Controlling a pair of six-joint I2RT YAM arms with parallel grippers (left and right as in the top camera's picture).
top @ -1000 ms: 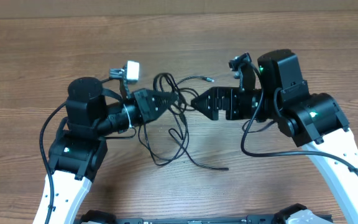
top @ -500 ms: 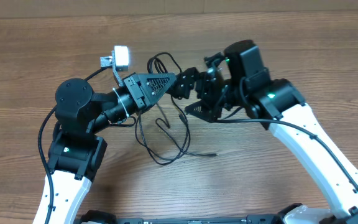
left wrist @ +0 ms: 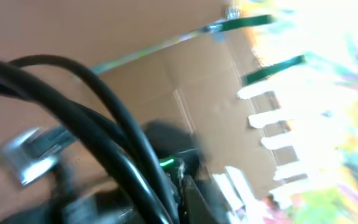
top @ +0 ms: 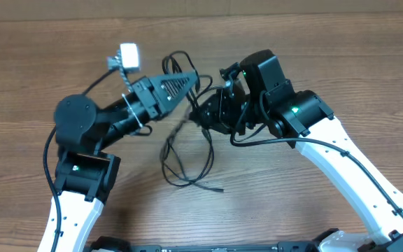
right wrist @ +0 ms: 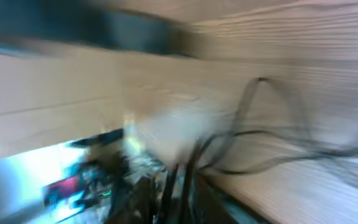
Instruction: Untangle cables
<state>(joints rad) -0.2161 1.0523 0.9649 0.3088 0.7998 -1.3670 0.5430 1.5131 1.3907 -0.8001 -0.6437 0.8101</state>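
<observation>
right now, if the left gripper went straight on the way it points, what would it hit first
Past the cables looped by the left gripper, probably the right arm's wrist housing. Depth is unclear from overhead, so it could pass above it.

Nothing readable from where I sit. No lettering, label or number shows on anything overhead. Both my wrist views are smeared.

Wooden table [top: 369, 84], cardboard [top: 257, 8] beyond it.

Blur smears cables [right wrist: 261, 80] — right gripper [top: 199, 112] jaws indistinct.
</observation>
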